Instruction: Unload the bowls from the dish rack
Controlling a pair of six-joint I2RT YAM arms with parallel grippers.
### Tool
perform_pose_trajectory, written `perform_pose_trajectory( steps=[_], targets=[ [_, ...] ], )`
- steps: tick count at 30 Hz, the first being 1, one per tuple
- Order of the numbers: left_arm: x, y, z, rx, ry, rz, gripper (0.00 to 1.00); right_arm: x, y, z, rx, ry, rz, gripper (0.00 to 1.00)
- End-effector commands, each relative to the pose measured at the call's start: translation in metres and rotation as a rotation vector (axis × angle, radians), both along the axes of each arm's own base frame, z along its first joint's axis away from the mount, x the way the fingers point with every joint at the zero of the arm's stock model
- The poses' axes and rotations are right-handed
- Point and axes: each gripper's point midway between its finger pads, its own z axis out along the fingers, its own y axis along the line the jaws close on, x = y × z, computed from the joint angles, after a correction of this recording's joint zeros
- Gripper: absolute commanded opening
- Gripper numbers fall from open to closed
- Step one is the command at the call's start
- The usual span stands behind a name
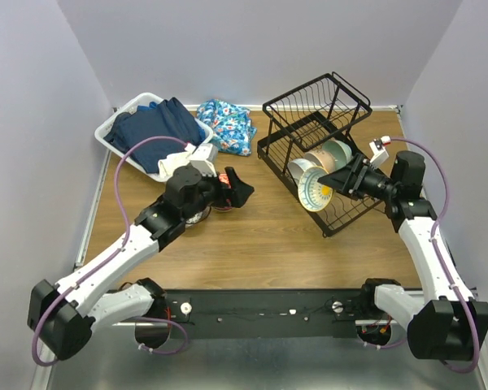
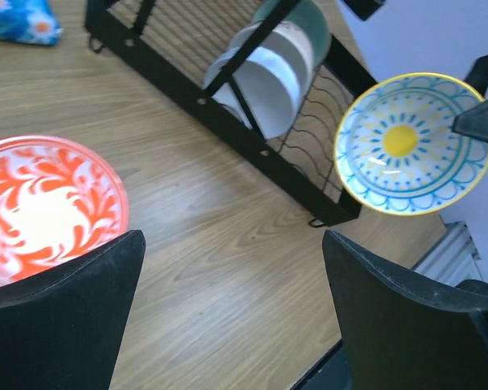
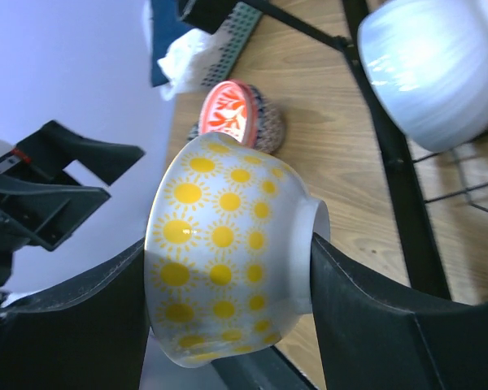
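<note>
The black wire dish rack (image 1: 266, 151) stands at the back right and also shows in the left wrist view (image 2: 187, 89). A white bowl (image 1: 301, 168), a tan bowl (image 1: 318, 158) and a mint green bowl (image 1: 340, 149) stand on edge in its base. My right gripper (image 1: 342, 184) is shut on a yellow sun-patterned bowl with a teal band inside (image 3: 228, 244), held on edge at the rack's front corner (image 2: 403, 142). A red-orange floral bowl (image 2: 45, 203) sits on the table beside my left gripper (image 2: 233, 236), which is open and empty above the wood.
A white laundry basket (image 1: 114, 123) with dark blue clothes sits at the back left. A blue patterned cloth (image 1: 228, 126) lies beside it. The metal rail of the near table edge (image 1: 260, 307) runs between the arm bases.
</note>
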Motion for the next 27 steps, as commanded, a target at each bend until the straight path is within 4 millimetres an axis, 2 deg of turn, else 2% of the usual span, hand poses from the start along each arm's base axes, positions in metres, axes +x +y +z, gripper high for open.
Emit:
perform_pose_trajectory(
  steps=[1,6,10,17,21,27],
  targets=[
    [0.013,-0.032,0.03,-0.068,-0.069,0.024,0.98,-0.013,0.021,0.034,0.147,-0.084,0.115,0.31],
    [0.012,-0.07,0.036,-0.087,-0.076,-0.018,0.96,-0.02,0.03,0.039,0.186,-0.104,0.163,0.31],
    [0.013,-0.098,0.022,-0.064,-0.039,-0.053,0.92,-0.026,0.034,0.041,0.212,-0.102,0.178,0.31],
    [0.013,-0.129,0.005,-0.061,0.032,-0.101,0.81,-0.032,0.035,0.04,0.233,-0.099,0.183,0.32],
    [0.012,-0.14,-0.001,-0.07,0.064,-0.124,0.74,-0.035,0.036,0.038,0.239,-0.093,0.186,0.32],
    [0.006,-0.156,-0.012,-0.09,0.112,-0.183,0.48,-0.036,0.036,0.039,0.248,-0.096,0.19,0.32]
  ],
)
